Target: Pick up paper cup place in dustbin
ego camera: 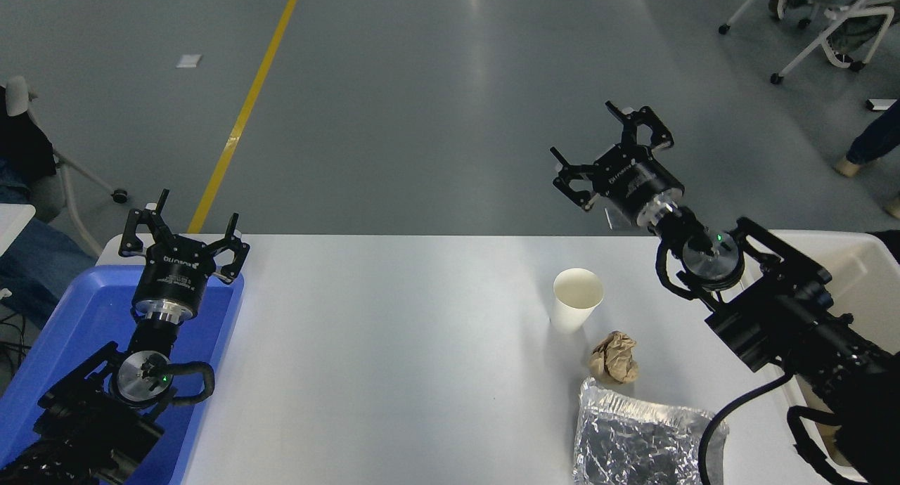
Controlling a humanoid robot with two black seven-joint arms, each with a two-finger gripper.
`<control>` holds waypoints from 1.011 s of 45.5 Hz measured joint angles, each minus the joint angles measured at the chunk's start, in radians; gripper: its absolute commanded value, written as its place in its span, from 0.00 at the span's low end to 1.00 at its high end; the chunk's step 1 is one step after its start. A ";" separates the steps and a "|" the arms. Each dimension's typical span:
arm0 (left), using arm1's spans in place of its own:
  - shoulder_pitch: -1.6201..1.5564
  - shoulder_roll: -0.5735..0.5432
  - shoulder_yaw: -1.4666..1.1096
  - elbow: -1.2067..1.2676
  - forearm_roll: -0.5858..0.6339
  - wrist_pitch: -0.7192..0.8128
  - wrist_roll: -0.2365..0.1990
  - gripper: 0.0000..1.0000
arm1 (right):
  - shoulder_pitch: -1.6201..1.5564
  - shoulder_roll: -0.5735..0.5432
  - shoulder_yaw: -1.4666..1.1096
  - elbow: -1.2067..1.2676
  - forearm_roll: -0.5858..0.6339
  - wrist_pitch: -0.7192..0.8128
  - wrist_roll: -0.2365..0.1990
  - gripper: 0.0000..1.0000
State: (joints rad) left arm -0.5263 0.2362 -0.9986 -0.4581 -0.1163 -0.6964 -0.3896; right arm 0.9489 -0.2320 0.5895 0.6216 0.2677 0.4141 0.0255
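The plain white paper cup [576, 299] stands upright on the white table, right of centre. The cream-white dustbin [840, 256] sits at the table's right edge, mostly hidden behind my right arm. My right gripper [589, 134] is open and empty, held high beyond the table's far edge, above and behind the cup. My left gripper [183, 214] is open and empty, parked over the blue tray at the lower left.
A crumpled brown paper ball [614, 358] lies just in front of the cup. A crumpled foil sheet [640, 439] lies at the table's front right. A blue tray [70, 330] sits at the table's left end. Chairs and a person's legs stand on the floor beyond.
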 measured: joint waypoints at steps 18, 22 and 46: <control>0.000 0.000 0.000 0.001 0.000 0.000 0.000 1.00 | 0.424 -0.058 -0.722 0.079 -0.089 0.005 -0.002 1.00; 0.000 0.000 0.000 0.000 0.000 0.000 0.000 1.00 | 0.533 -0.050 -0.900 0.141 -0.155 0.009 -0.001 1.00; 0.000 0.000 0.000 0.001 0.000 0.000 0.000 1.00 | 1.203 0.102 -1.662 0.669 -0.316 0.215 0.008 1.00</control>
State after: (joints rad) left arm -0.5262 0.2363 -0.9986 -0.4574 -0.1165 -0.6960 -0.3896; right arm 2.1517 -0.1304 -1.0728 1.2905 -0.0482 0.6292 0.0335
